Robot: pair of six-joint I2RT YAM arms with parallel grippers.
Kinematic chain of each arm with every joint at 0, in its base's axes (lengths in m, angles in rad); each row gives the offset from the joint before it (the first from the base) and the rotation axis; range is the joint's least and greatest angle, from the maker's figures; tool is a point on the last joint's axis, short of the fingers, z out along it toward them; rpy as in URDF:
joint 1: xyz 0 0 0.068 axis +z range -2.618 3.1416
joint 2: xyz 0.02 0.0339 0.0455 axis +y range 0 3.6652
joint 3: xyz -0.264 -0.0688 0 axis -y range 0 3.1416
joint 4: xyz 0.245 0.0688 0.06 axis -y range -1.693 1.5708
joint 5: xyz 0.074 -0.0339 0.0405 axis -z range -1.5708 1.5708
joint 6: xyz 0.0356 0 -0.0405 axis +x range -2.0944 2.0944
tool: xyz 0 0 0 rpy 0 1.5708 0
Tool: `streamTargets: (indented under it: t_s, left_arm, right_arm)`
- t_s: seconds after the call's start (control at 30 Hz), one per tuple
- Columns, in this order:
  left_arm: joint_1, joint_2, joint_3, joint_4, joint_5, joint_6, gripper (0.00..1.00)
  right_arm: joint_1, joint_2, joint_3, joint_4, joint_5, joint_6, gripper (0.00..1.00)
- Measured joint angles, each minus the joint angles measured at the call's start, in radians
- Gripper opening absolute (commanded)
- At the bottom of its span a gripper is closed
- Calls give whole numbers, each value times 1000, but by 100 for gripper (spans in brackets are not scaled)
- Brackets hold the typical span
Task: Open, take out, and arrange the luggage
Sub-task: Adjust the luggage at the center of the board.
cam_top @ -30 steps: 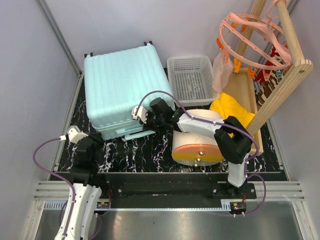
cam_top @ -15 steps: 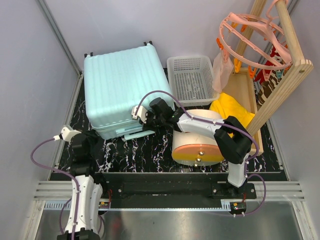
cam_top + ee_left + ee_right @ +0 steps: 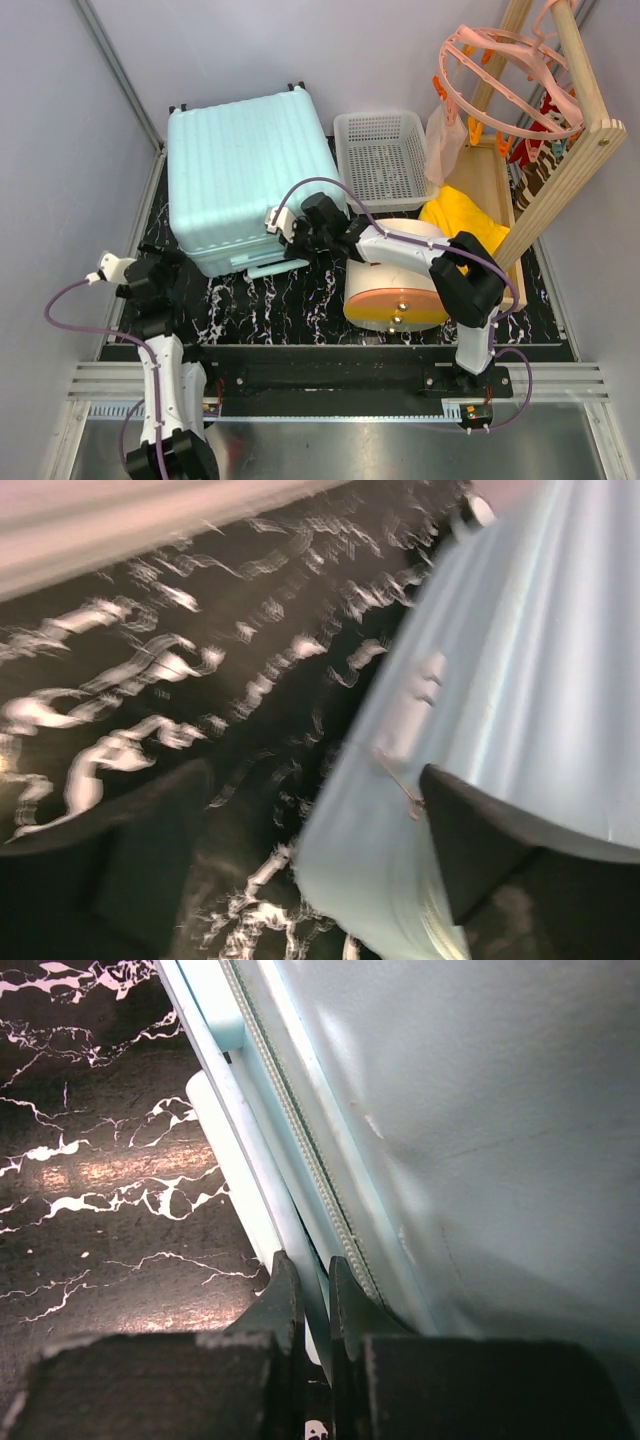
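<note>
The luggage, a large pale mint ribbed hard-shell case, lies flat and closed at the back left of the black marbled mat. My right gripper is at its near edge. In the right wrist view its fingers are shut on a thin pale rim of the luggage, beside the zip. My left gripper is by the near left corner. In the blurred left wrist view its fingers stand wide apart, open, with the corner of the luggage between them and a zip pull showing.
A white mesh basket stands right of the luggage. A cream cylinder with an orange end lies under the right arm. Yellow cloth, a wooden rack and a pink ring hanger fill the right side.
My left arm has swung out to the left and its gripper has gone from shut to open. The right gripper and the luggage have not moved.
</note>
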Motion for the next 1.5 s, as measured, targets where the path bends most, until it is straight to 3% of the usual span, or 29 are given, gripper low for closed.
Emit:
streamTargets:
  t_s: [0.27, 0.43, 0.53, 0.57, 0.63, 0.67, 0.9, 1.1, 1.23, 1.37, 1.5]
  left_arm:
    - [62, -113, 167, -188, -100, 20, 99]
    - [70, -92, 270, -188, -48, 44, 99]
    - [70, -34, 341, -181, 40, 80, 99]
    - [70, -8, 370, -179, 75, 92, 99]
    - [70, 40, 419, -166, 149, 119, 99]
    - [70, 64, 439, -161, 189, 134, 99]
    - [70, 129, 459, -152, 323, 217, 99]
    - [70, 230, 519, -161, 399, 286, 99]
    - [70, 297, 562, -142, 449, 303, 99]
    - [70, 336, 566, -107, 504, 304, 99]
    - [64, 382, 565, -60, 550, 303, 99]
  right_arm:
    - [-18, -29, 0, -24, -31, 41, 3]
    - [-17, -48, 0, -47, -13, 67, 14]
    - [9, -49, 0, -47, 37, 106, 39]
    - [19, -50, 0, -47, 58, 124, 52]
    - [44, -60, 0, -69, 105, 197, 58]
    - [61, -71, -2, -102, 120, 232, 68]
    - [148, -92, 13, -150, 231, 343, 87]
    - [227, -275, 19, -210, 249, 395, 98]
    - [212, -446, 124, -231, 320, 422, 96]
    - [60, -468, 318, -232, 337, 470, 99]
    - [-131, -355, 456, -256, 344, 515, 100]
